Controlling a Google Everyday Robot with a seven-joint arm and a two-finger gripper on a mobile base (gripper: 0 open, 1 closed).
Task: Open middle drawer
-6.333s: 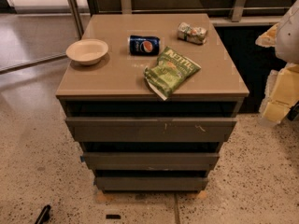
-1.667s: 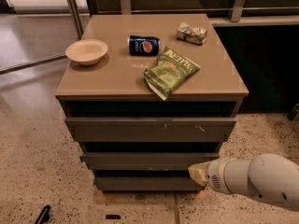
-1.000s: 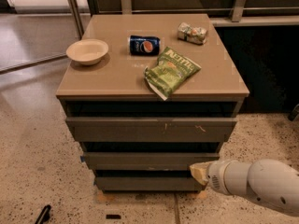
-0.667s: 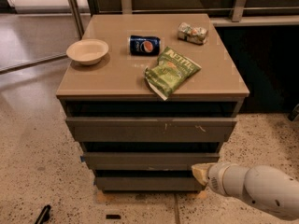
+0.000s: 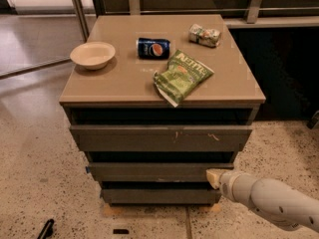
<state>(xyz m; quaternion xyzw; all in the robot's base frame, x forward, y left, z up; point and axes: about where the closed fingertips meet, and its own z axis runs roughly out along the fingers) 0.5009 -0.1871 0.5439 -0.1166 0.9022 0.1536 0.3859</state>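
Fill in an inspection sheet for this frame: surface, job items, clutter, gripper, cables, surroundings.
Surface: cabinet top, tan, flat.
Job's things: middle drawer, looks shut.
Clutter: bowl, can on its side, chip bag, packet, all on the cabinet top.
Grippers: gripper at the middle drawer's right end; arm at lower right.
Cables: nothing seen.
Surroundings: speckled floor; dark object on it, lower left.

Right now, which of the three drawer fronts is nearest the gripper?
The middle drawer: the gripper is at its right end. The scratched top front lies above, the narrow bottom front below.
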